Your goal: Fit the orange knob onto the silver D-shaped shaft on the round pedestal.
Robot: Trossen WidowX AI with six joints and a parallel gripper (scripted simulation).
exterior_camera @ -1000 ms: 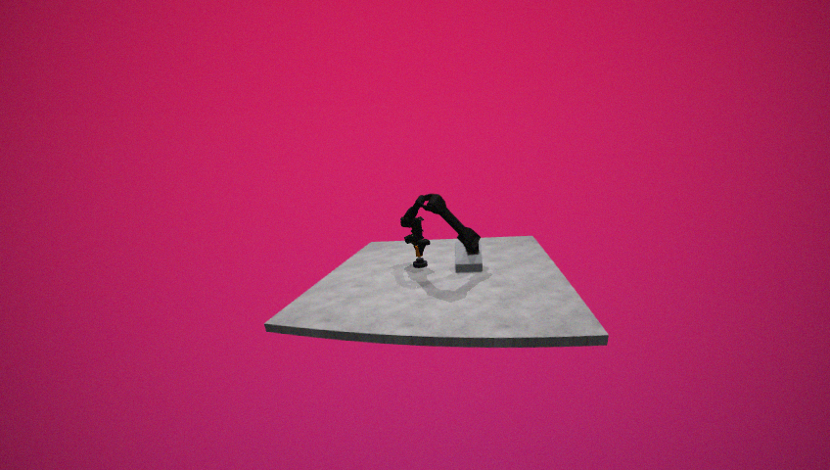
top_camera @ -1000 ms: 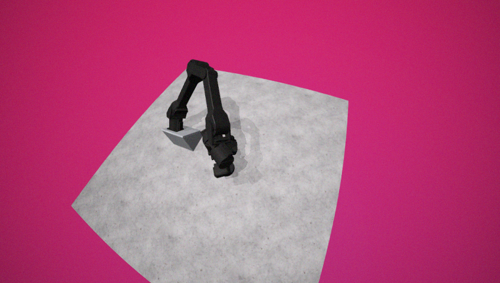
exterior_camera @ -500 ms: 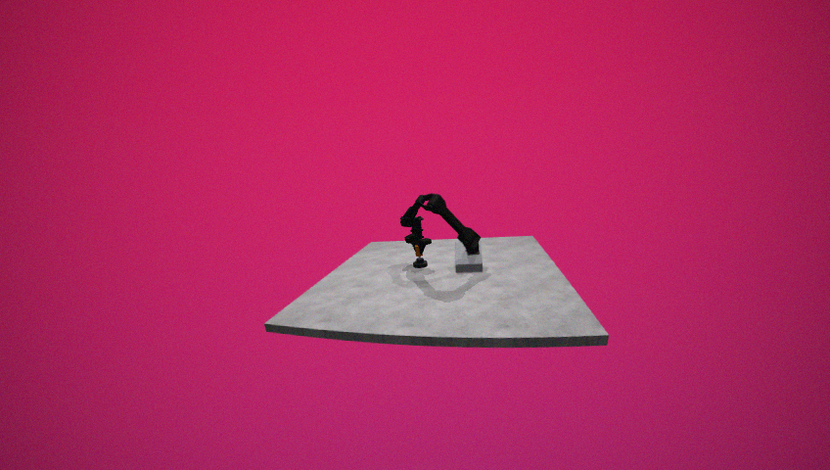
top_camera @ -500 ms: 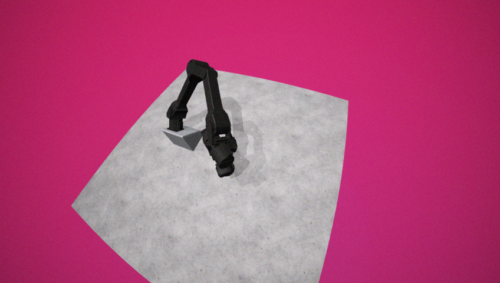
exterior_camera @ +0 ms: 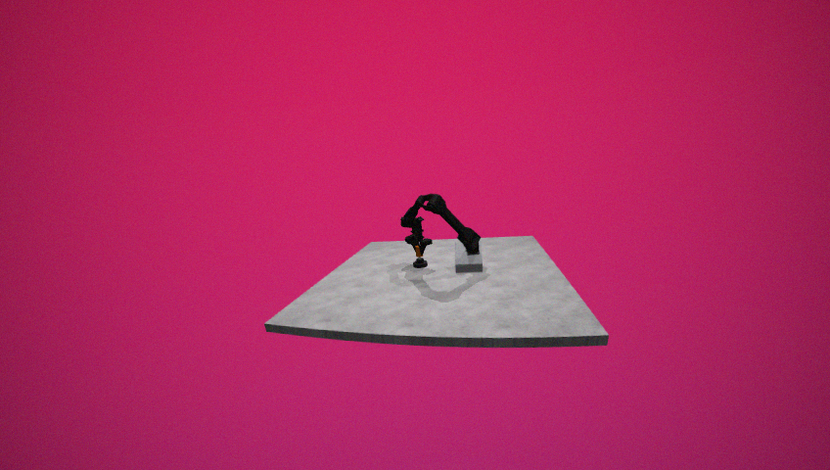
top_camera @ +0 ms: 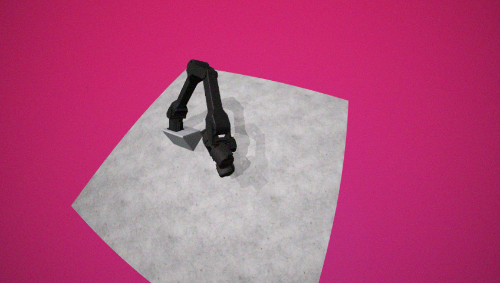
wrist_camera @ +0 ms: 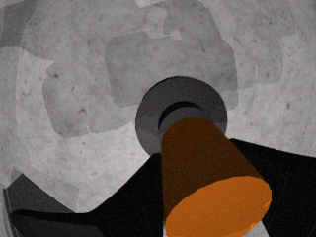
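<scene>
My gripper (wrist_camera: 196, 153) (exterior_camera: 418, 250) is shut on the orange knob (wrist_camera: 209, 185) (exterior_camera: 417, 251), which I hold upright between the black fingers. In the wrist view the knob's far end covers the middle of the round dark pedestal (wrist_camera: 150, 114) (exterior_camera: 420, 264), so the silver shaft is hidden. In the exterior view the knob hangs just above the pedestal, with a small gap visible. In the top view my gripper (top_camera: 225, 168) and wrist hide both knob and pedestal.
The arm's grey base block (top_camera: 182, 137) (exterior_camera: 468, 260) stands on the grey stone table (top_camera: 175, 217) (exterior_camera: 512, 303) close to the pedestal. Pink background lies beyond the table edges on all sides.
</scene>
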